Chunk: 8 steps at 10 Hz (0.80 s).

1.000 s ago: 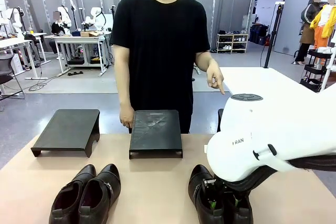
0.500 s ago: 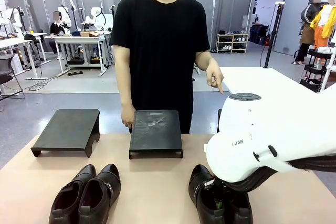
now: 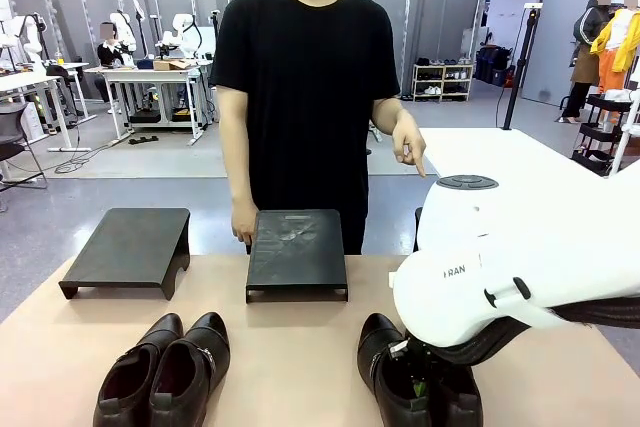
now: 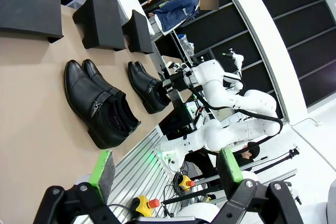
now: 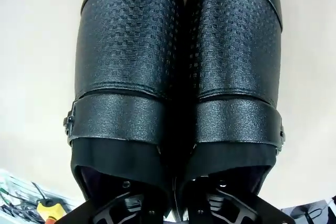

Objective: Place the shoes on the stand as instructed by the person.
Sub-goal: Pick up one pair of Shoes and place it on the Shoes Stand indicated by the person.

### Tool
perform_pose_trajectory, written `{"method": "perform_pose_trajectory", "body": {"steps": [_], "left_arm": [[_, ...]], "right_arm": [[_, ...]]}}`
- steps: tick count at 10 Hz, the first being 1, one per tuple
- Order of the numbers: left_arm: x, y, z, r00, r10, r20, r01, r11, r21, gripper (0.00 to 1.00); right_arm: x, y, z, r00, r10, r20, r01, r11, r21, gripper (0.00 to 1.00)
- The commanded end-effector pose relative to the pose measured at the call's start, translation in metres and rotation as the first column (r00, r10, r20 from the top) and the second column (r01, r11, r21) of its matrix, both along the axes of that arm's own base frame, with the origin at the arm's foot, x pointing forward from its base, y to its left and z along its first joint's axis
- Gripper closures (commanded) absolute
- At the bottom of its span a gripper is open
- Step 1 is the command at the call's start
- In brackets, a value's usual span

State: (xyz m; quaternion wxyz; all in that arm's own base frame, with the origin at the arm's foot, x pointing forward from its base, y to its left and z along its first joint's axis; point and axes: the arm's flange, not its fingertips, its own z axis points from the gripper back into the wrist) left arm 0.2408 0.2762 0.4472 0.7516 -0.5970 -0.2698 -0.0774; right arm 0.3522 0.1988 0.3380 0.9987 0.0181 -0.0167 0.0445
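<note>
barely any change: right gripper stays pinched on the 2 touching inner walls of the right shoe pair, still flat on table, so lift to stand pending; left gripper open, idle

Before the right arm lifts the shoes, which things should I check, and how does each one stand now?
1. Right gripper shut on the right pair of shoes, one finger in each shoe: ok.
2. Both held shoes pressed side by side: ok.
3. Stand meant by the person's pointing hand: cannot tell; the right arm hides what lies below it.
4. Person's other hand at the corner of the middle stand: not ok if that stand is the goal.
5. Left gripper open, away from the shoes: ok.
6. Left pair of shoes apart from the held pair: ok.
</note>
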Motion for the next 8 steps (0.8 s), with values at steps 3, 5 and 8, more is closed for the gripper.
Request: {"method": "perform_pose_trajectory", "body": {"steps": [3,5,8], "left_arm": [[-0.001,0.001,0.001,1.000,0.000,0.004,0.000,1.000,-0.001,0.00],[-0.001,0.001,0.001,1.000,0.000,0.004,0.000,1.000,-0.001,0.00],[-0.001,0.001,0.001,1.000,0.000,0.004,0.000,1.000,-0.001,0.00]], "right_arm": [[-0.036,-0.043,0.081,0.991,0.045,0.124,-0.045,0.999,0.000,1.00],[-0.027,-0.059,0.112,0.981,0.083,0.178,-0.083,0.997,-0.008,1.00],[-0.016,-0.081,0.132,0.989,0.024,0.149,-0.045,0.990,0.133,1.00]]}}
